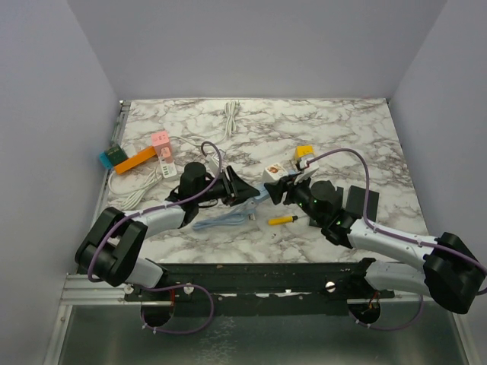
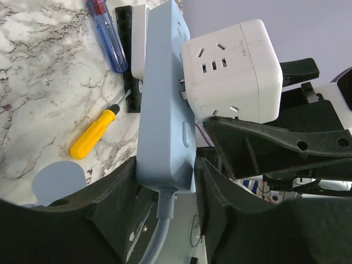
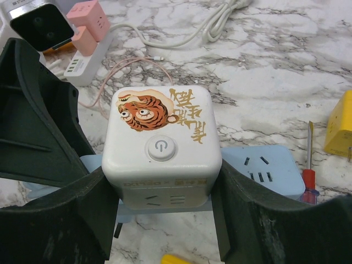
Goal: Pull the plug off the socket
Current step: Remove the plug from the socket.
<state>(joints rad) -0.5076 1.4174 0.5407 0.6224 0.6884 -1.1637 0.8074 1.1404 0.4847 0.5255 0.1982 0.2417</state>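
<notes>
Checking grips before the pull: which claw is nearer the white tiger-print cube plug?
Right. The right claw clamps the white tiger-print cube plug on both sides; the left claw is closing on the pale blue plastic power strip it is plugged into.

The plug [image 3: 161,137] sits on the socket strip [image 3: 264,168].

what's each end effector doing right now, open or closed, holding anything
left end effector: closing on the blue power strip
right end effector: closed on the white cube plug
</notes>
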